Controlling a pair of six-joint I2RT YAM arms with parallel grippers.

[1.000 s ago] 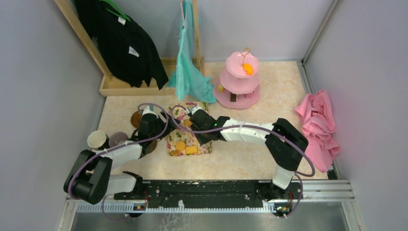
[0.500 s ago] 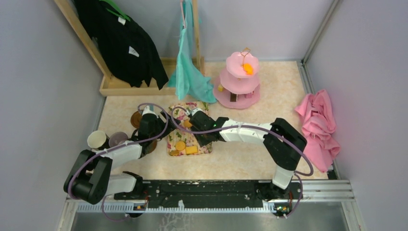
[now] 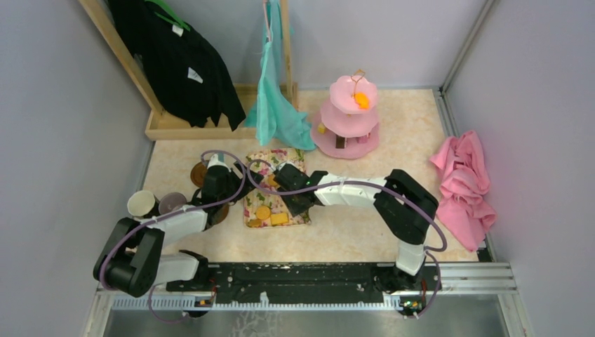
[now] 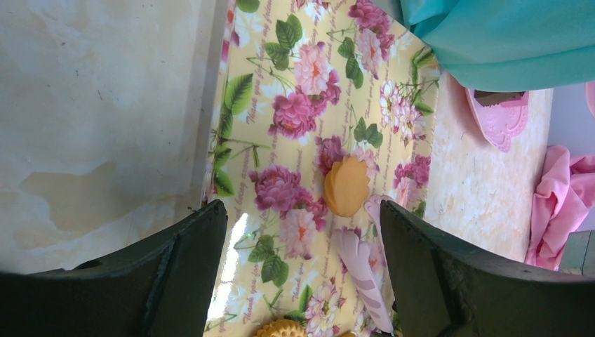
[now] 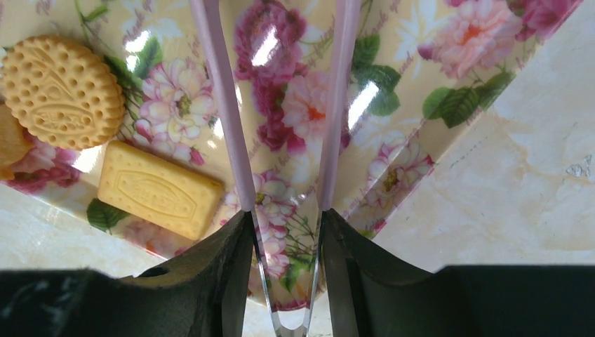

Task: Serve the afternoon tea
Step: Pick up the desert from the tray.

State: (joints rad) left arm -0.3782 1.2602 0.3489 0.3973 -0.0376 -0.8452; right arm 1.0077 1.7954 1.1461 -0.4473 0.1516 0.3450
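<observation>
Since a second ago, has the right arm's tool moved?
Yes. The right tool, gripping pink tongs, moved slightly down over the floral tray.

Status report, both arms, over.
Left gripper open above floral tray. Right gripper shut on pink tongs over tray. Biscuits on tray, not yet picked. No obstruction seen.

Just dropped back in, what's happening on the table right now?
The right gripper holds pink tongs out over the floral tray, their tips close to an orange snack. A round biscuit and a rectangular biscuit lie beside them. The left gripper hovers open and empty at the tray's left edge. The pink three-tier stand at the back already carries a few snacks.
</observation>
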